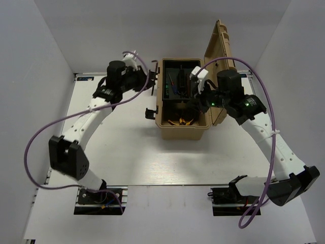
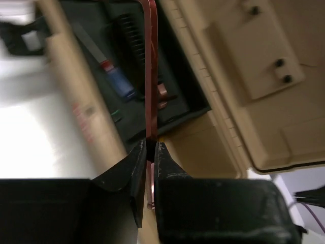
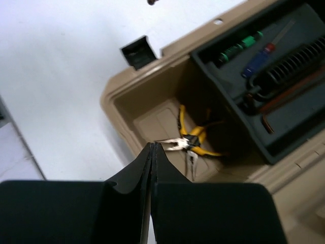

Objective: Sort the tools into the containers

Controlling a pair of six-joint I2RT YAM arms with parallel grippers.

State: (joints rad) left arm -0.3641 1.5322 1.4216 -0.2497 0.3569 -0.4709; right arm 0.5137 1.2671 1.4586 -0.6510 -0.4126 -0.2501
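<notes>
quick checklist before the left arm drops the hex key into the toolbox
1. Grip: left claw shut on the red hex key: ok.
2. Toolbox lid open and standing up: ok.
3. Key lined up over a free spot in the black tray: cannot tell. It crosses the tray in the left wrist view, but its tip is out of frame.
4. Right claw out of the way: cannot tell. It is shut and empty, but sits close above the lower compartment.
5. Pliers lying in that compartment: ok.
</notes>
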